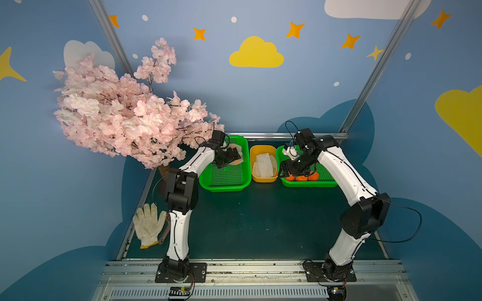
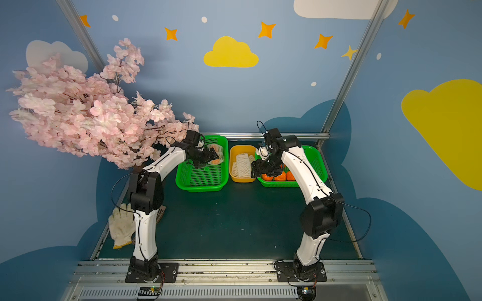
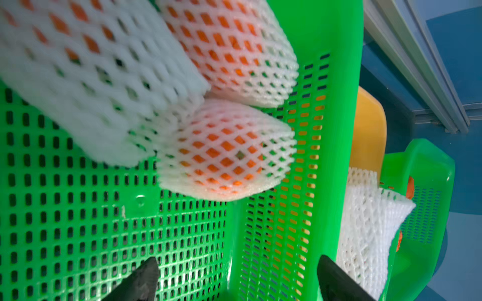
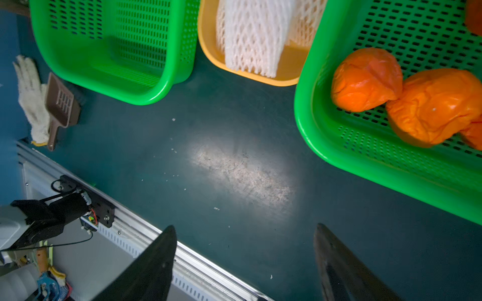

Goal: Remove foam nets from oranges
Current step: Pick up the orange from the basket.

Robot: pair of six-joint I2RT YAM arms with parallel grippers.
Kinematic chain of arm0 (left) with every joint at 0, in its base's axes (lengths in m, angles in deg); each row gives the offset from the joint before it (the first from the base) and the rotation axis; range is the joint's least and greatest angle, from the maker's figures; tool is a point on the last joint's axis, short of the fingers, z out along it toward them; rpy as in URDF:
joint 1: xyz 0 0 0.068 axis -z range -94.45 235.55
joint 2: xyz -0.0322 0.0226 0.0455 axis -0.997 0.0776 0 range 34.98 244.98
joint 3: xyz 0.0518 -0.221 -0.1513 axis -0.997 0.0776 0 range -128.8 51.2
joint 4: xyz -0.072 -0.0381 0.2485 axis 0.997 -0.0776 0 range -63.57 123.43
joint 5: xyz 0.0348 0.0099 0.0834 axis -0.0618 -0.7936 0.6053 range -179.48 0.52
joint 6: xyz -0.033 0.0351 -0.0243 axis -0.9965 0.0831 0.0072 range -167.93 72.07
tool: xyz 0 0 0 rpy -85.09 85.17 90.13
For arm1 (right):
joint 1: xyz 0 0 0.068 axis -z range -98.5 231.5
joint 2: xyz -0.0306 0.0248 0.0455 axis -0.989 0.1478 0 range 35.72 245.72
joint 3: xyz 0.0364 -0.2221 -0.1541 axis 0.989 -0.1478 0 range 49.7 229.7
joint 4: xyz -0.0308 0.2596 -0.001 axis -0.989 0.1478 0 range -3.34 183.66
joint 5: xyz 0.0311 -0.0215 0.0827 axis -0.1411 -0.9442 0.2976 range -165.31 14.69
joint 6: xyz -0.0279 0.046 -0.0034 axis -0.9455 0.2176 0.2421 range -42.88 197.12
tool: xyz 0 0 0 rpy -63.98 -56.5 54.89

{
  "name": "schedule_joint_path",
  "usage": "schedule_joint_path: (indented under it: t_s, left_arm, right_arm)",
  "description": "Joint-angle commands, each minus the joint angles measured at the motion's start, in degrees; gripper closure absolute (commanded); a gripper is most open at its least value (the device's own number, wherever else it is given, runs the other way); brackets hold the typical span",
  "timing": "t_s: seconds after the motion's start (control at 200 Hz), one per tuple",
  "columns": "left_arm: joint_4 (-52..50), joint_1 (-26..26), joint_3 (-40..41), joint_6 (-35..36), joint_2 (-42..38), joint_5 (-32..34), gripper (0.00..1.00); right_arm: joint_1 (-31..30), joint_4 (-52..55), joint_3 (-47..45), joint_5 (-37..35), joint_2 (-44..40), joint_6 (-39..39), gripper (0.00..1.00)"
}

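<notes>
Three oranges in white foam nets (image 3: 224,153) (image 3: 229,52) (image 3: 78,65) lie at the far end of the left green basket (image 3: 78,234). My left gripper (image 3: 237,260) hangs open just short of the nearest one, touching nothing; in a top view it (image 1: 229,156) is over that basket. Empty foam nets (image 1: 264,164) (image 4: 250,39) lie in the yellow tub (image 1: 263,179). Bare oranges (image 4: 365,80) (image 4: 435,106) sit in the right green basket (image 4: 365,177). My right gripper (image 4: 245,226) is open and empty, above that basket's left side (image 1: 287,170).
A white knitted glove (image 1: 148,224) and a brown scoop (image 4: 61,104) lie at the mat's left edge. A pink blossom tree (image 1: 125,112) overhangs the back left. The three containers stand in a row at the back; metal rails run along the front.
</notes>
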Motion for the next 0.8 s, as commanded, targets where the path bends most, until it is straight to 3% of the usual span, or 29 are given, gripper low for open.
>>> schedule_joint_path:
  t_s: [0.0, 0.415, 0.796]
  left_arm:
    - [2.4, -0.5, -1.8, -1.9, 2.4, -0.4, 0.06]
    - [8.7, -0.5, -7.4, -2.6, 9.9, -0.3, 0.07]
    - [4.6, -0.4, -14.1, -1.9, 15.2, 0.1, 0.14]
  right_arm:
    - [-0.6, -1.4, -2.2, 2.8, -4.0, 0.5, 0.18]
    - [-3.5, -4.9, -10.6, 7.0, -13.9, 4.0, 0.18]
    - [-3.4, -3.1, -12.1, 4.2, -16.1, 3.6, 0.18]
